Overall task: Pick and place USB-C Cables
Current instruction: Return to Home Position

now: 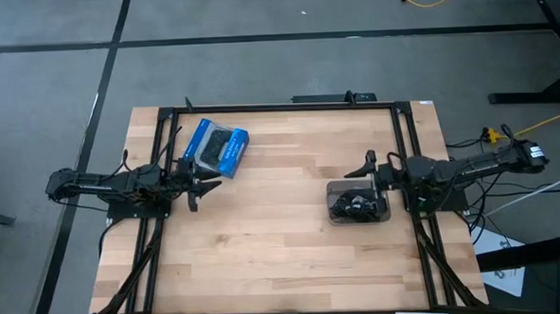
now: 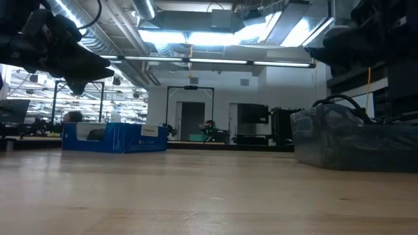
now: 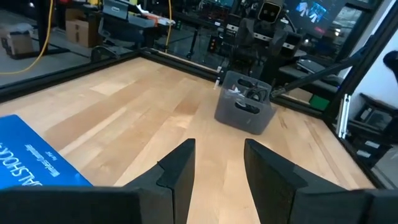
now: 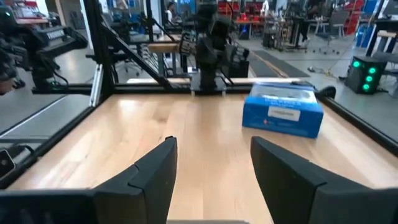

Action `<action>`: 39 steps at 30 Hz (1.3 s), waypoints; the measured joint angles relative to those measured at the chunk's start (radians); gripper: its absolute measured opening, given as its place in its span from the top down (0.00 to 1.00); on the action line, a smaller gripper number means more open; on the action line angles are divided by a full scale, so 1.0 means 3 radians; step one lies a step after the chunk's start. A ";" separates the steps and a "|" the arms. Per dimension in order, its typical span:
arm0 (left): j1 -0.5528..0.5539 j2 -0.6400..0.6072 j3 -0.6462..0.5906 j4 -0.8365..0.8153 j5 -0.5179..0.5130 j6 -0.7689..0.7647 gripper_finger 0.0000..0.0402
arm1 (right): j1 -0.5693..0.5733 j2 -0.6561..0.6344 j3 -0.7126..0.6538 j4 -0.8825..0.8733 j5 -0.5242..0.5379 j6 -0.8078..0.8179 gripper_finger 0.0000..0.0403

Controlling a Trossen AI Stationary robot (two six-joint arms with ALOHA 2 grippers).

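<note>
The USB-C cables [image 1: 356, 207] lie as a dark tangle inside the clear grey tray [image 1: 332, 187] on the table's right half. The left wrist view looks across at the cables [image 3: 250, 94] in the tray [image 3: 242, 115], dark bundles and a pale bit. How many there are cannot be told. My left gripper [image 1: 201, 187] hovers open at the table's left edge, beside the blue package. My right gripper [image 1: 368, 167] hovers open just beyond the tray's far-left corner. In the wrist views, my left gripper [image 3: 217, 167] and my right gripper [image 4: 212, 163] hold nothing.
The blue-and-black package [image 1: 216, 147] lies flat on the far-left part of the table, close to my left gripper, and shows as a package [image 4: 283, 111] in the right wrist view. A dark frame [image 1: 278, 107] runs along the table's far and side edges. Bare wood [image 1: 274, 233] spans the middle and near side.
</note>
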 joint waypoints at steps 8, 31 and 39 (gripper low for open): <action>-0.0009 0.0000 0.0000 -0.0041 0.0025 0.0265 0.67 | -0.0002 0.0000 -0.0384 0.0331 0.0001 0.0068 0.48; -0.0317 0.0002 0.0000 -0.0039 0.0012 0.0759 0.67 | -0.0209 -0.0013 -0.0380 0.0085 0.0008 -0.0197 0.48; -0.0317 0.0000 0.0000 -0.0041 0.0011 0.0758 0.67 | -0.0208 -0.0013 -0.0379 0.0086 0.0005 0.0088 0.48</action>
